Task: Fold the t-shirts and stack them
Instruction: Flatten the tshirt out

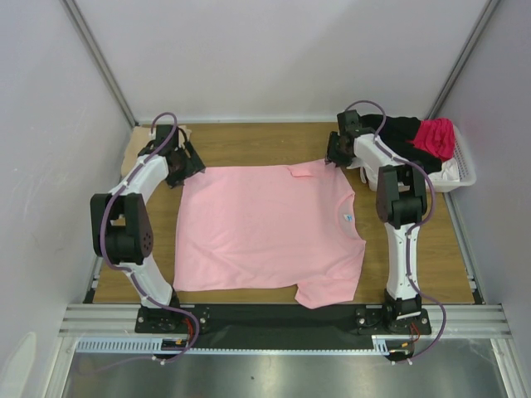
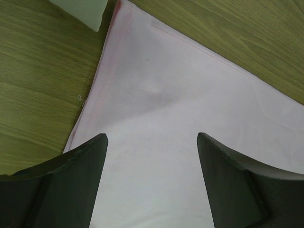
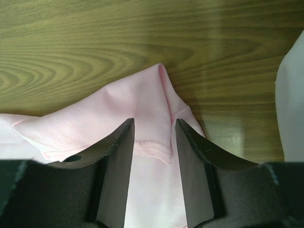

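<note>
A light pink t-shirt [image 1: 265, 228] lies spread flat on the wooden table, its collar towards the right arm. My left gripper [image 1: 184, 170] hovers over the shirt's far left corner [image 2: 166, 118], and its jaws [image 2: 152, 137] stand wide open with only flat cloth showing between them. My right gripper [image 1: 336, 157] is at the far right sleeve, which is bunched and folded over [image 3: 95, 118]. Its jaws [image 3: 155, 121] stand apart on either side of the sleeve's hem, not pinching it. More t-shirts, one black [image 1: 402, 133] and one magenta [image 1: 436, 137], sit heaped in the basket.
A white plastic basket [image 1: 460, 170] stands at the far right corner, just behind the right arm. A pale tan cloth [image 1: 133, 153] lies at the far left corner beside the left gripper. White side walls close in the table on both sides.
</note>
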You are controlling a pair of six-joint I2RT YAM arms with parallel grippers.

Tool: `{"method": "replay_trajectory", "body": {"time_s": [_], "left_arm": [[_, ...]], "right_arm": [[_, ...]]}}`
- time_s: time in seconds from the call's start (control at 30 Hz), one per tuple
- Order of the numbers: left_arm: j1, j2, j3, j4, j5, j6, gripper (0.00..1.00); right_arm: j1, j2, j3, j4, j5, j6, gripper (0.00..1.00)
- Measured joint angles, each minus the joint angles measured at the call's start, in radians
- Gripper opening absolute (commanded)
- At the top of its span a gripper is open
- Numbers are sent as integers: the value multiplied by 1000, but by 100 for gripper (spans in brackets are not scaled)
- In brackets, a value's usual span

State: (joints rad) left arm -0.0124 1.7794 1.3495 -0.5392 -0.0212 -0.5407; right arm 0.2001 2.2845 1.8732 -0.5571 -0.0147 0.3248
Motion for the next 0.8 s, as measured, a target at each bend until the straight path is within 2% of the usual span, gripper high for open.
{"method": "replay_trajectory", "body": {"time_s": [0.27, 0.8], "left_arm": [[0, 3, 0, 1, 0, 0, 82], [0, 3, 0, 2, 0, 0, 82]], "right_arm": [[-8, 3, 1, 13, -6, -12, 38], [-13, 30, 1, 77, -65, -12, 34]]}}
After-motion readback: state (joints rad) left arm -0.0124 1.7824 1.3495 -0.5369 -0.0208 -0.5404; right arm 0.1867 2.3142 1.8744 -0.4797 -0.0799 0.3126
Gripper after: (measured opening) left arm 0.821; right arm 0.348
